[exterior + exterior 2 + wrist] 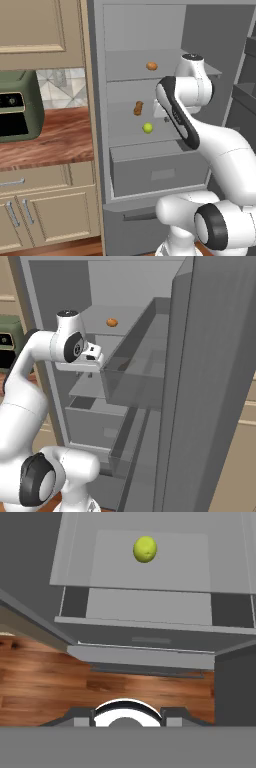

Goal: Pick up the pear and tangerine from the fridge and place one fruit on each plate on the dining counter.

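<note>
Sitting mid-frame in the left base view, the pear point(147, 128) is topping the hand view while the tangerine point(112, 322) is showing upper-centre at right; jaws apart.

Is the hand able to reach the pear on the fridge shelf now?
Probably yes. The fridge stands open, and the pear lies on its shelf, with nothing between it and the hand.

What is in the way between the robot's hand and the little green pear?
Nothing visible. In the hand view the pear sits on a grey fridge shelf, with open space from the hand up to it. The brown lumpy thing sits on the same shelf, behind the pear, and the tangerine higher up.
</note>
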Motion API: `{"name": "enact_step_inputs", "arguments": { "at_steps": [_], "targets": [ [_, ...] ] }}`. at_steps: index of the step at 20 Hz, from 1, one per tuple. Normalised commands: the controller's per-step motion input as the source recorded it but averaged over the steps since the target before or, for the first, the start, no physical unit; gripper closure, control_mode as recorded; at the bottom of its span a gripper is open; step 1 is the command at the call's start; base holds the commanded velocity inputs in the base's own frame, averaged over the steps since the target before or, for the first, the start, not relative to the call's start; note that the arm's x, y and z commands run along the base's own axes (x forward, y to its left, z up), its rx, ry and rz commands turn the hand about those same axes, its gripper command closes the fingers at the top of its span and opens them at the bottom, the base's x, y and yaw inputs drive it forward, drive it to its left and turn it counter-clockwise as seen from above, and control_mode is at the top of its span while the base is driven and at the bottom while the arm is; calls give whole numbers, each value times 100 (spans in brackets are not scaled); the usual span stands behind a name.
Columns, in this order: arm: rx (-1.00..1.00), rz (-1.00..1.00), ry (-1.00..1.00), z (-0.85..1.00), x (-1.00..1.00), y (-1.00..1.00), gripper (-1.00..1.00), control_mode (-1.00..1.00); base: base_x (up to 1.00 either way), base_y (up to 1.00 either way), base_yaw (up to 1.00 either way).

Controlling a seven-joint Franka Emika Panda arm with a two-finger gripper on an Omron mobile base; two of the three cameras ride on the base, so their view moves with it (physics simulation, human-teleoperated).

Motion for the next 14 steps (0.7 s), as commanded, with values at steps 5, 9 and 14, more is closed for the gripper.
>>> {"name": "enact_step_inputs", "arguments": {
  "at_steps": [5,9,14],
  "targets": [
    [0,0,-1,0,-3,1,-100,-100,0,0,0],
    [0,0,2,-34,0,2,-100,-100,0,0,0],
    [0,0,-6,-53,17,-6,-100,-100,0,0,0]
  ]
}}
